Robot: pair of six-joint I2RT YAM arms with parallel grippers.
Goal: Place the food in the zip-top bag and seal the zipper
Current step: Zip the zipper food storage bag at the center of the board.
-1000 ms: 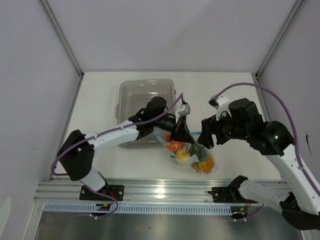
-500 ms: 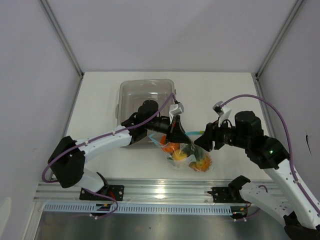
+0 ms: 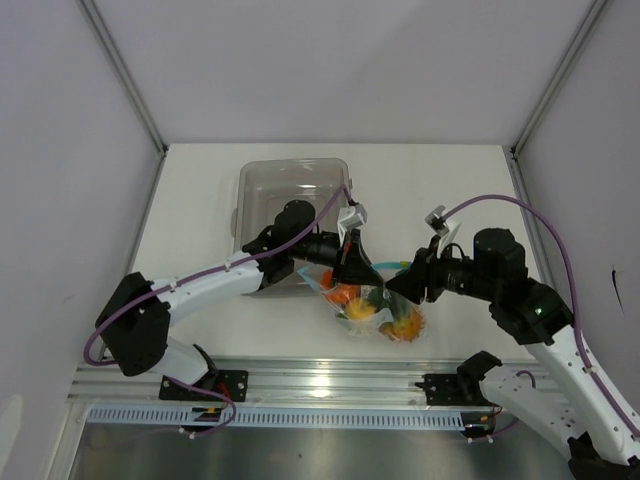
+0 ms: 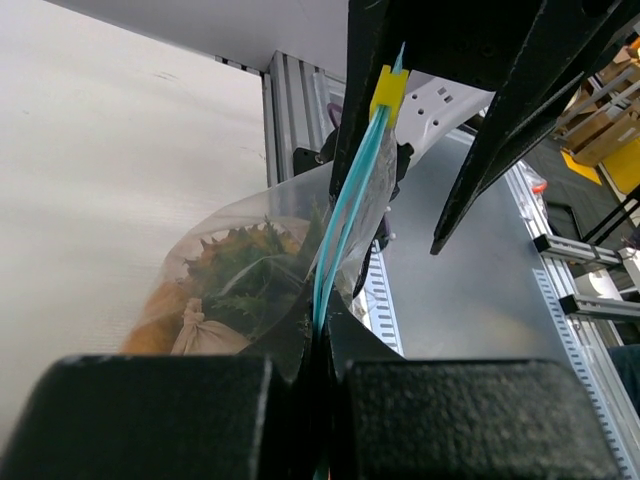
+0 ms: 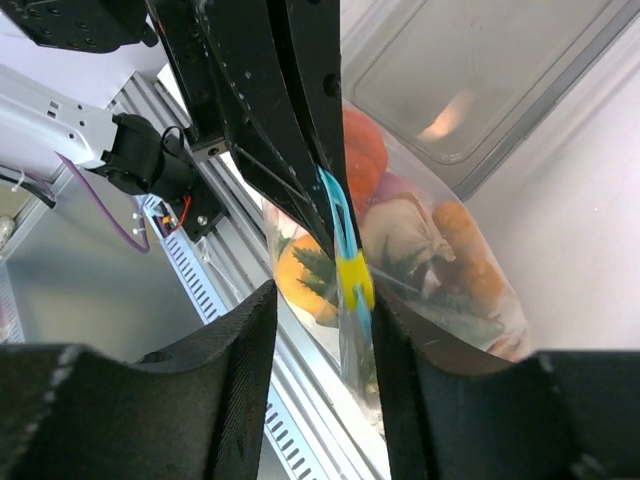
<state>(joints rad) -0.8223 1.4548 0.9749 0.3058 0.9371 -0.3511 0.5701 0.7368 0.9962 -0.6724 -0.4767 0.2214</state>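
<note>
Nudged left, right end effector (image 3: 399, 285) narrowly straddles one clear plastic bag's (image 3: 380, 315) light blue zipper strip (image 4: 345, 200); left end effector (image 3: 360, 272) clamps it; toy food (image 3: 405, 325) uncountable.

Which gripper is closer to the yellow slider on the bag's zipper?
Right. The right gripper has a finger on each side of the yellow slider. The left gripper is shut on the blue zipper strip further along, apart from the slider.

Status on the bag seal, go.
Left tool shut on zipper. Right tool straddling zipper at yellow slider, closure unclear. Food inside bag. Nothing obstructing.
</note>
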